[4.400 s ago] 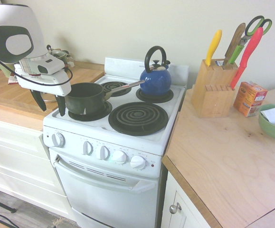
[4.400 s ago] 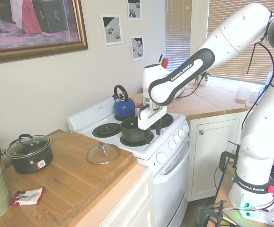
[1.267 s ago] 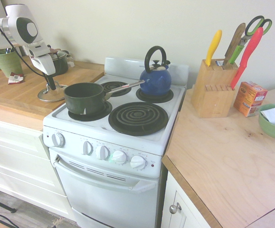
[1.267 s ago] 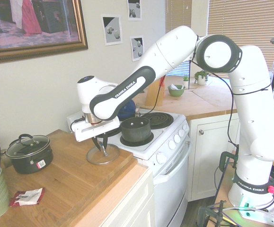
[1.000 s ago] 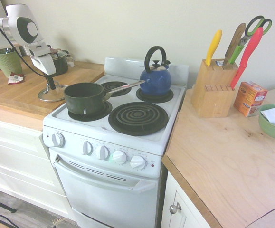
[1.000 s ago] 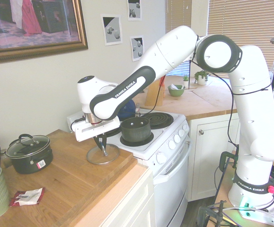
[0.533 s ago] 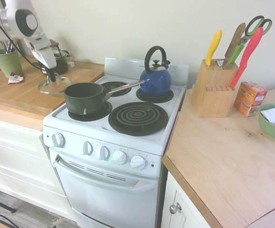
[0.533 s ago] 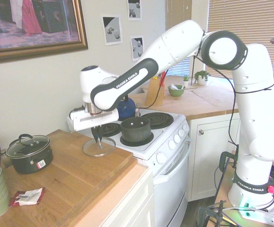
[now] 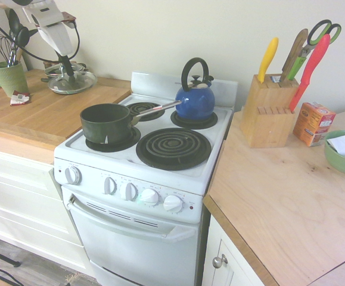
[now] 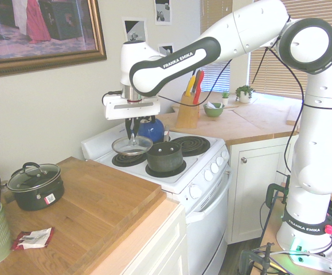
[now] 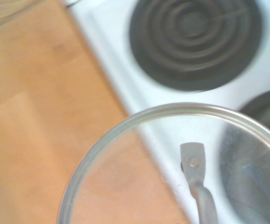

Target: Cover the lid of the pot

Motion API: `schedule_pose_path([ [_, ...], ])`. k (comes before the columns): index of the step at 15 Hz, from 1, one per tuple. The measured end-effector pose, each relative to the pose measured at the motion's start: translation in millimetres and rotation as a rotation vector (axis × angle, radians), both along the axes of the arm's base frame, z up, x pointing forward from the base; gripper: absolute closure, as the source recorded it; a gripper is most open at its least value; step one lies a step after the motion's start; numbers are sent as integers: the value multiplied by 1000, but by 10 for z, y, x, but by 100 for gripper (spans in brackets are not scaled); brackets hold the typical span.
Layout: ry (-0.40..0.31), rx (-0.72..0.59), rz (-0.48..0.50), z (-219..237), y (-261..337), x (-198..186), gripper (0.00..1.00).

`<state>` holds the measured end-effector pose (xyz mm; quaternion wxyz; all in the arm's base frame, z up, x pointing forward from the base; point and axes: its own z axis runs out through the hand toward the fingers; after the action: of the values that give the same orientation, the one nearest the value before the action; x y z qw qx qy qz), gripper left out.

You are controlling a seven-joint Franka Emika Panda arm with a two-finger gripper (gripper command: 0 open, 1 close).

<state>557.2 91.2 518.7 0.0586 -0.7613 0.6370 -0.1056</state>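
Gripping pincer: closed on the lid's handle
Glass lid: probably light, stiff, breakable
Metal rim: likely slick
Best hold: the handle, squarely pinched

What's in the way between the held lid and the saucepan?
Nothing visible. The glass lid hangs from the tool, raised beside the saucepan, whose top is uncovered. The blue kettle stands behind, apparently outside that short path.
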Motion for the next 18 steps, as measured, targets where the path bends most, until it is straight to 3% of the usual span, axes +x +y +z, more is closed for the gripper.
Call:
schedule_pose_path([
  [6,60,-17,-62,-324,-879,-237,100],
  [9,63,-15,-71,-557,-984,-291,100],
  [15,11,-11,-95,-483,-1132,-208,100],
  [18,29,-13,-97,-589,-1151,-126,100],
])
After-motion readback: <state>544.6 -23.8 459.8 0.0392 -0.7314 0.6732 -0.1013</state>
